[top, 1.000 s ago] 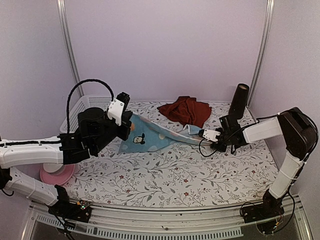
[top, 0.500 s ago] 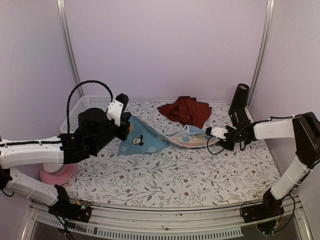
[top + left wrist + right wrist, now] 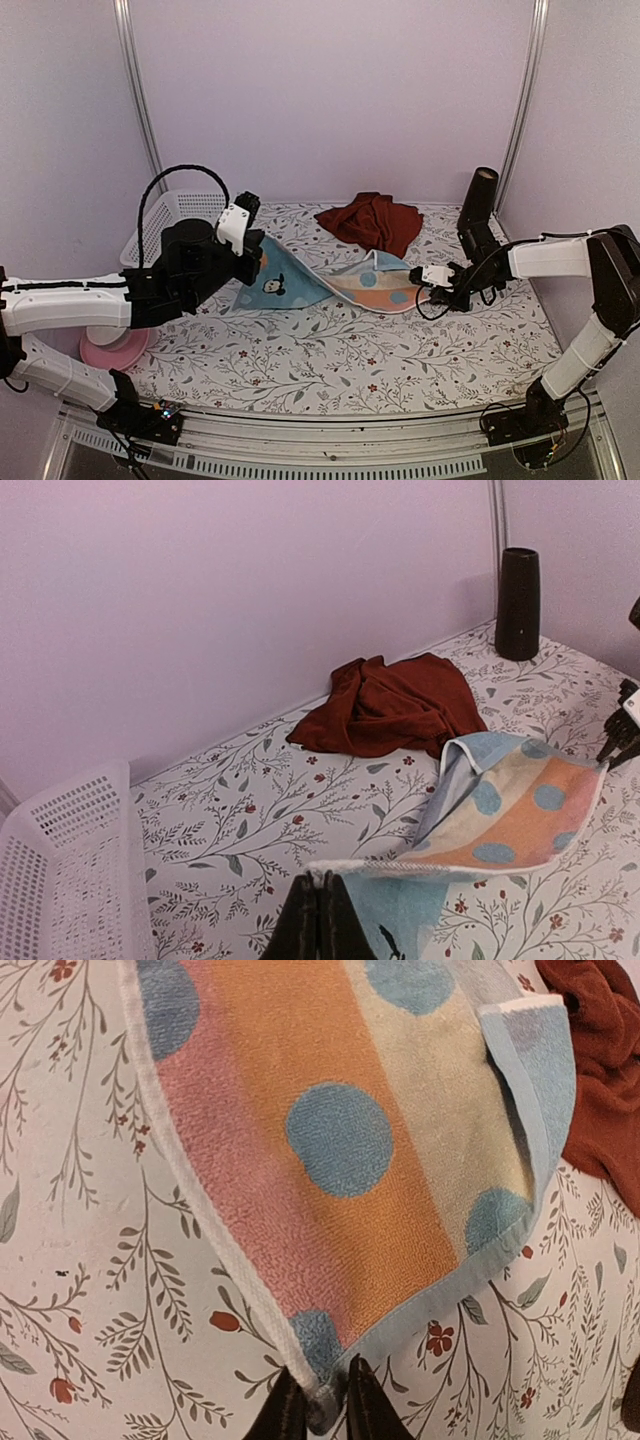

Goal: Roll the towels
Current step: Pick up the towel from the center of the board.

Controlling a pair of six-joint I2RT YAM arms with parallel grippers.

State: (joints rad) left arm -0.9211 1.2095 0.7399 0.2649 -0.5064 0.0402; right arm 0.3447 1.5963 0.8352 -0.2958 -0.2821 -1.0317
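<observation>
The table (image 3: 350, 350) is covered with a white cloth printed with leaves and small red flowers.

The pastel towel (image 3: 370, 285) is spread across the middle of the table, towards its far side, between the two arms. Its upper face is striped in orange, pink and cream with light blue dots. A blue face with a small cartoon figure is exposed at the left end. That left end is lifted clear of the table, while the right end lies low on the cloth.

The dark red towel (image 3: 372, 220) is crumpled in a heap at the far edge, just behind the pastel towel. Whether the two touch cannot be told.

A white perforated basket (image 3: 165, 215) is placed at the far left corner. A dark cylinder (image 3: 478, 200) stands upright at the far right. A pink ring (image 3: 115, 348) lies at the left, partly hidden under the left arm.

The left gripper (image 3: 318, 920) is closed, its fingers pressed together on the white hem of the pastel towel. The right gripper (image 3: 325, 1405) is clamped on the opposite blue-edged corner, which is pinched between its dark fingers.
</observation>
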